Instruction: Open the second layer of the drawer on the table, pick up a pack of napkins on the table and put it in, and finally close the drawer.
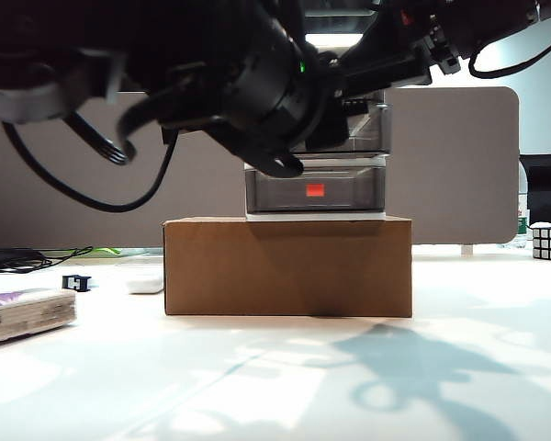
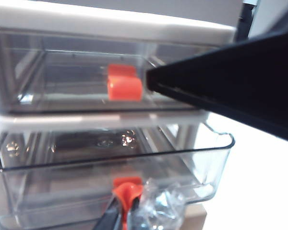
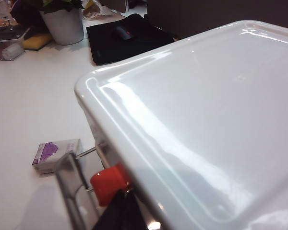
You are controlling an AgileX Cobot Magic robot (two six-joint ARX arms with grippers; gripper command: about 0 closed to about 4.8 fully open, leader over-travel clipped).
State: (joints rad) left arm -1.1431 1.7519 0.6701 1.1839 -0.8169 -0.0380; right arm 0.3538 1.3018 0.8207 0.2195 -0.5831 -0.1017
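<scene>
White table (image 1: 459, 367), grey partition behind; drawer (image 1: 317, 188) atop brown cardboard box (image 1: 287, 266), centre.

Step in hand: opening second layer (image 2: 110, 167). Left wrist view shows it drawn partway out, left gripper (image 2: 122, 211) fingers pinched together on its red-orange handle (image 2: 127, 188).

Right gripper over drawer's white top (image 3: 206, 120); fingers shut, holding nothing.

Pack of napkins (image 1: 28, 312) lies near-left on table, well apart from box, untouched.

Next move, likely: pull tray out further, let go handle, reach left for pack.

smoky grey drawer (image 2: 110, 158) (red-orange handle (image 2: 127, 188)), purple-patched pack of napkins (image 1: 28, 313)
</scene>
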